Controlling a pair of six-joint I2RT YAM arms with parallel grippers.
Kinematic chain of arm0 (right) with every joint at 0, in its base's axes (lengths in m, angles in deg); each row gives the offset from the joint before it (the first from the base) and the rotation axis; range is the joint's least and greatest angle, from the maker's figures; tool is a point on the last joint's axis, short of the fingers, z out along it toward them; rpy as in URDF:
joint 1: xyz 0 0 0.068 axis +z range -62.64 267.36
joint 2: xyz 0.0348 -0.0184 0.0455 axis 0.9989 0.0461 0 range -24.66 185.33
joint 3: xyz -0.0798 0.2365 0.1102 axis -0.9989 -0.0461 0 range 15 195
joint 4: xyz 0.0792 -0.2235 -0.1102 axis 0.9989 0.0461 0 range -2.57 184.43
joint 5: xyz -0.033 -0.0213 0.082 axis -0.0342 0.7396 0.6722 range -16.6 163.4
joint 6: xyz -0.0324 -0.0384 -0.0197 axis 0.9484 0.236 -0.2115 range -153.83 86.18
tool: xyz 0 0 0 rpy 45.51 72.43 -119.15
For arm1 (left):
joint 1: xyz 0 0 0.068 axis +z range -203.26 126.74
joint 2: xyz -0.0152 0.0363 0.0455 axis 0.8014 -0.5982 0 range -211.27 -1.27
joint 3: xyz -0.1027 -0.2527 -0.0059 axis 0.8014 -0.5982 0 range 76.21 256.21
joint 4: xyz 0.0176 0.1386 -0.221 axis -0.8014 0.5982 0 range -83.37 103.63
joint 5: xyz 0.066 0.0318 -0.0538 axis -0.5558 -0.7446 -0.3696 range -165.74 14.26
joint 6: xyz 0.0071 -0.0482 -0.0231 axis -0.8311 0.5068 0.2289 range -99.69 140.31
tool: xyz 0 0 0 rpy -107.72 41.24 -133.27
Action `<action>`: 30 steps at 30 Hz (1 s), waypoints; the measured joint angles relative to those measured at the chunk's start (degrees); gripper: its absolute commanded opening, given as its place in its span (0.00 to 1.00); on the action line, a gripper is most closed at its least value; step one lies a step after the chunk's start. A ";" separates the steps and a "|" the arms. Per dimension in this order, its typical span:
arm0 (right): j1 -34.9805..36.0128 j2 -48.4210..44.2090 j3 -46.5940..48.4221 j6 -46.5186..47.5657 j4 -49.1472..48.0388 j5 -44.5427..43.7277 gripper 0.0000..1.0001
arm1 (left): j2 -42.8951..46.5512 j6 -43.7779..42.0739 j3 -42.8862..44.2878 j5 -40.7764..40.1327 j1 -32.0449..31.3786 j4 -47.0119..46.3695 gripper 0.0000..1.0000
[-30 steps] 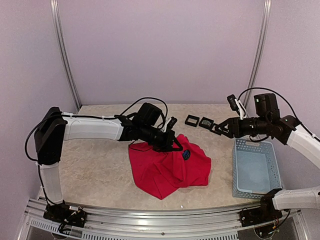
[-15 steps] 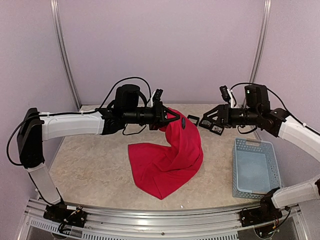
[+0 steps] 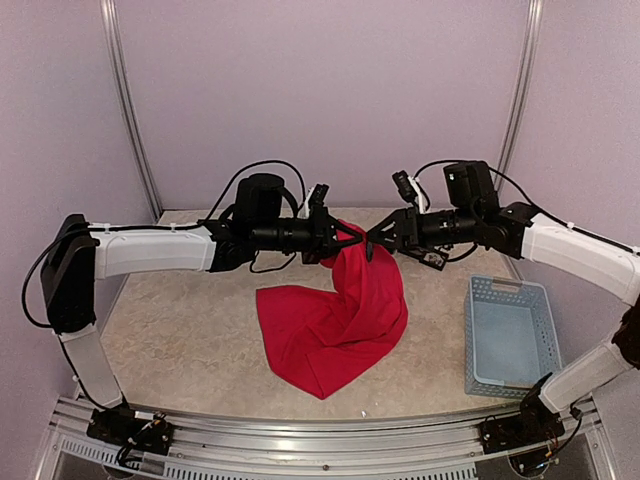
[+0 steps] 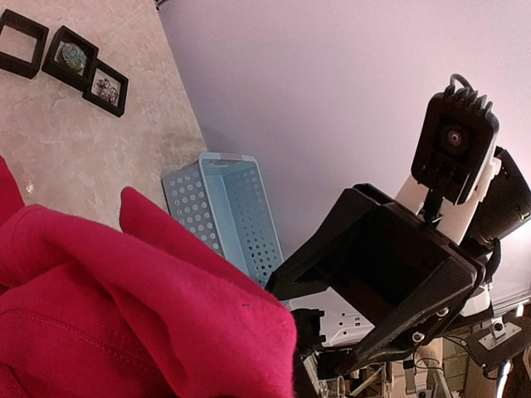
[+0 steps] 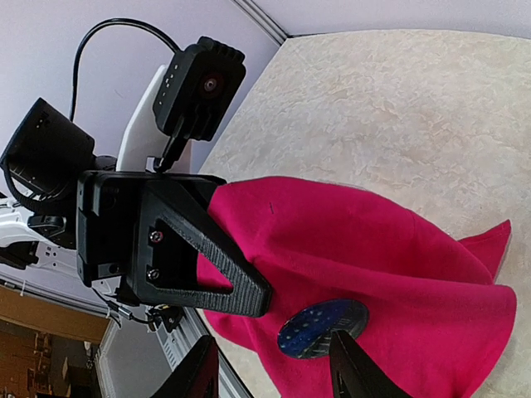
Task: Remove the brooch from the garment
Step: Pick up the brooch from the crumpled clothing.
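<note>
Your left gripper (image 3: 348,238) is clamped on the red garment (image 3: 340,320), holding its top fold above the bench (image 3: 180,330). At the fold's 3 o'clock, your right gripper (image 3: 376,240), jaws apart, faces the blue brooch (image 5: 322,327).

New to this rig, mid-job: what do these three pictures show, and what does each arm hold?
Two robot arms work over a table. One picture looks down from above and behind them; the others come from a camera on each wrist. The left tool is shut on the red garment, holding part of it up; the rest lies on the table. The right tool is open, close to the blue brooch on the cloth. A pale blue basket and three small black frames also sit on the table.
</note>
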 measured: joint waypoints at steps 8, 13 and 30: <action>4.74 3.45 4.59 5.33 5.46 -7.32 0.43 | 0.00 0.31 0.00 -0.07 0.02 -1.16 0.00; 6.64 5.16 6.95 7.41 7.80 -11.80 0.34 | 0.00 0.46 0.00 -0.15 0.24 -1.29 0.00; 7.67 6.32 9.09 10.16 11.28 -19.52 0.33 | 0.00 0.46 0.00 -1.05 0.35 -1.66 0.00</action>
